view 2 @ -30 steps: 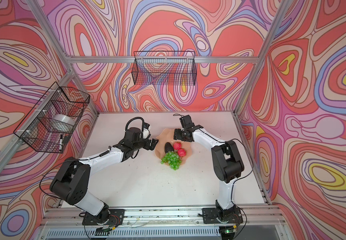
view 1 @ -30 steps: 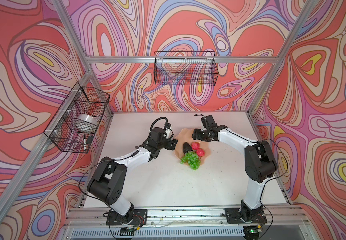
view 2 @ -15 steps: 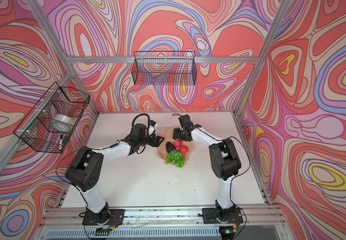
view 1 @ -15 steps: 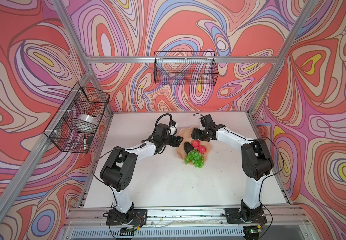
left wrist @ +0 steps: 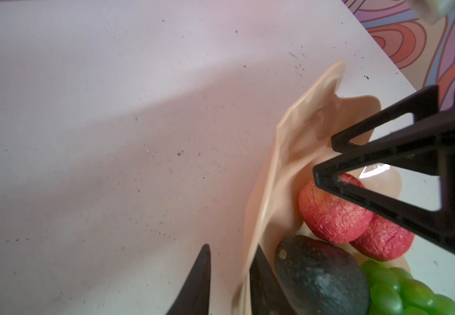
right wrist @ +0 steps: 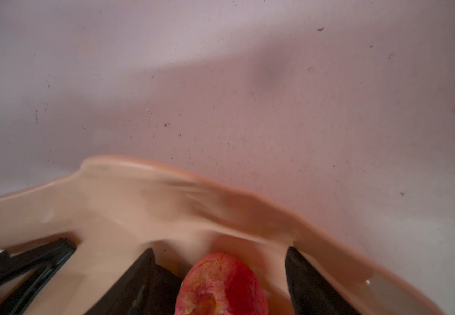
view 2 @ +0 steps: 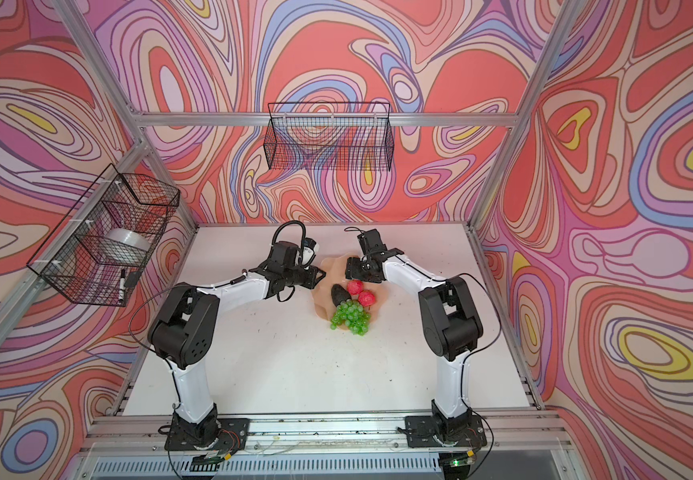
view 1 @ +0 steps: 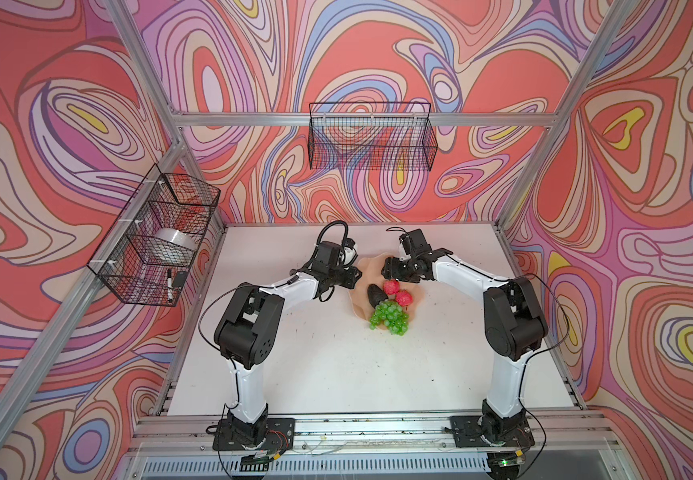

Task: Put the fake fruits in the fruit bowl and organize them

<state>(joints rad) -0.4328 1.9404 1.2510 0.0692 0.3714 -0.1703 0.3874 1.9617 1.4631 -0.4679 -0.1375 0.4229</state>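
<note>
Peach fruit bowl | left hand astride rim (grip: cannot tell) | right hand open around red apple

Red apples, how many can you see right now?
2. Both sit side by side in the peach bowl: one apple beside the avocado, the other apple next to the grapes. None looks hidden.

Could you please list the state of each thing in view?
Bowl: on the table, holding fruit.
Avocado: lying in the bowl.
Far apple: in the bowl.
Near apple: in the bowl.
Grapes: draped over the bowl's near rim.
Left gripper: narrowly open, astride the bowl's rim.
Right gripper: open around the far apple.
</note>
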